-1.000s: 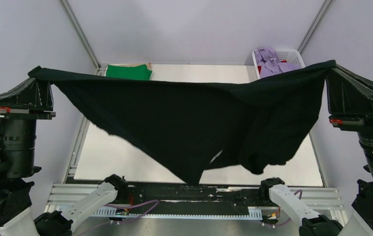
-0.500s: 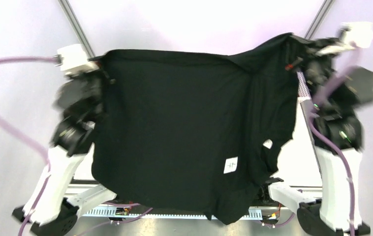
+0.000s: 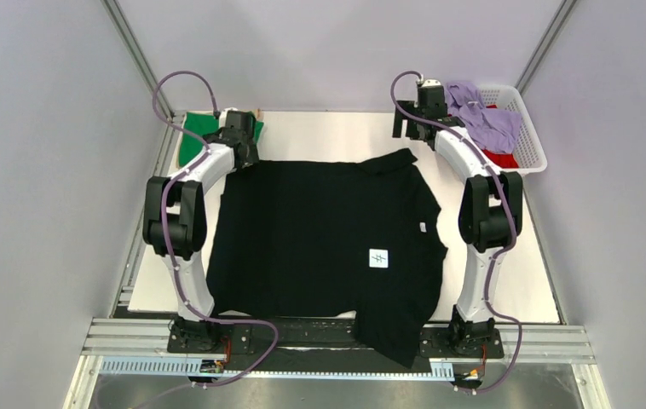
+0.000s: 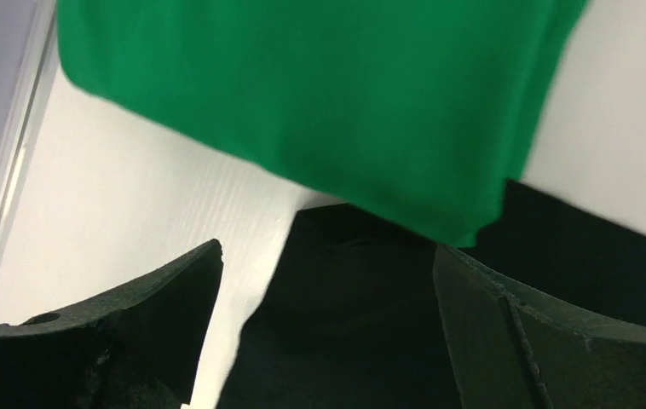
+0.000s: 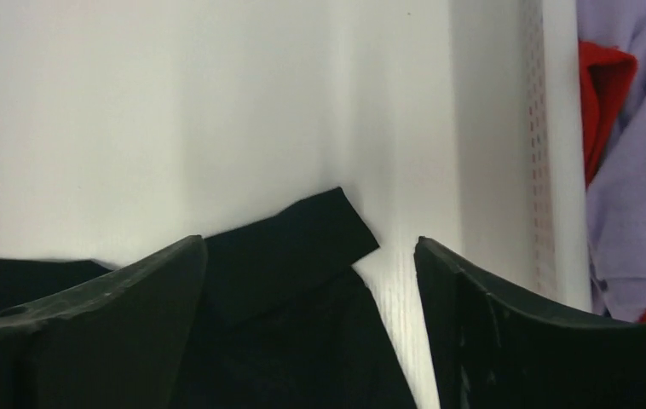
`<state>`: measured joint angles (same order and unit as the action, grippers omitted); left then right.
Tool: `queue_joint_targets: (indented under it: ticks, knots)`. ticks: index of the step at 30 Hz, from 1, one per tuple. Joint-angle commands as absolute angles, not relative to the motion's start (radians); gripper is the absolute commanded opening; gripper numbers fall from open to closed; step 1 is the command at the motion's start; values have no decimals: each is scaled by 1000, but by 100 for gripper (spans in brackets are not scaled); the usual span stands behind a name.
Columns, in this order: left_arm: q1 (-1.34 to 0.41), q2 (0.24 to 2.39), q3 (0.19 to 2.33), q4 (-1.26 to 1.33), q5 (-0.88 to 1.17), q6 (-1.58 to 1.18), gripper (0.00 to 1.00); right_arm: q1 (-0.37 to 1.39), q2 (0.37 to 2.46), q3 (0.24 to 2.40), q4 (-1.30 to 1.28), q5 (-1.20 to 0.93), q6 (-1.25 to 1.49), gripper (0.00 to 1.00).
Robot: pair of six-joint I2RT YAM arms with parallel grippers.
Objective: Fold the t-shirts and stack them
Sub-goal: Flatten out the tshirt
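So nearest me, one corner of the black tee (image 3: 320, 230) droops off the near edge of the table (image 3: 507, 290) and over the rail (image 3: 302, 334) between the two arm bases. The rest of it lies flat and spread out across the middle of the table. Its long axis runs left to right. There's a small square white label (image 3: 378, 258) showing on it, right of centre. A sleeve-like flap sticks out at the far right corner, pointing away and to the right. The neck is at the right end.

Both arms reach along the outside of the shirt's side edges to its far corners. The left gripper (image 4: 326, 281) hangs over the far left corner with its fingers spread wide and nothing pinched. The right gripper (image 5: 309, 256) hangs over that flap, also spread and holding nothing.

Past the left gripper, the folded green tee (image 3: 188, 145) sits in the far left corner. In the wrist view its edge overlaps the black one. Far right is a white lattice basket (image 3: 531, 141) just beside the right arm, with a lavender tee (image 3: 486, 123) heaped on a red tee (image 3: 500, 159).

Count: one black, one green, one basket, two arms. Can't tell how many pieces the lavender and red make.
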<state>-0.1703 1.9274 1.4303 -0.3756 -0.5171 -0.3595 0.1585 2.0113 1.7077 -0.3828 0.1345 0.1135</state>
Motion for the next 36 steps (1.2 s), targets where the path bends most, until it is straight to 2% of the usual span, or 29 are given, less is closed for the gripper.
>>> queue_joint_targets:
  ticks: [1,7,11,15,20,25,36]
  knots:
    - [-181,1854,1560,-361,-414,-400,100,152,1981,1866,-384,66,164,99]
    - [-181,1721,1465,-353,-272,-433,100,153,1838,1641,-364,-14,261,100]
    - [-189,1621,1285,-310,-99,-488,100,153,1751,1445,-293,-156,361,100]
    - [-224,1515,1086,-181,46,-549,100,154,1755,1353,-225,-256,443,100]
    - [-277,1457,945,-109,105,-569,100,157,1893,1422,-215,-356,444,100]
    - [-281,1439,825,-67,110,-599,100,183,1999,1480,-220,-362,472,100]
    - [-280,1453,778,-66,72,-583,100,241,2096,1517,-184,-305,509,100]
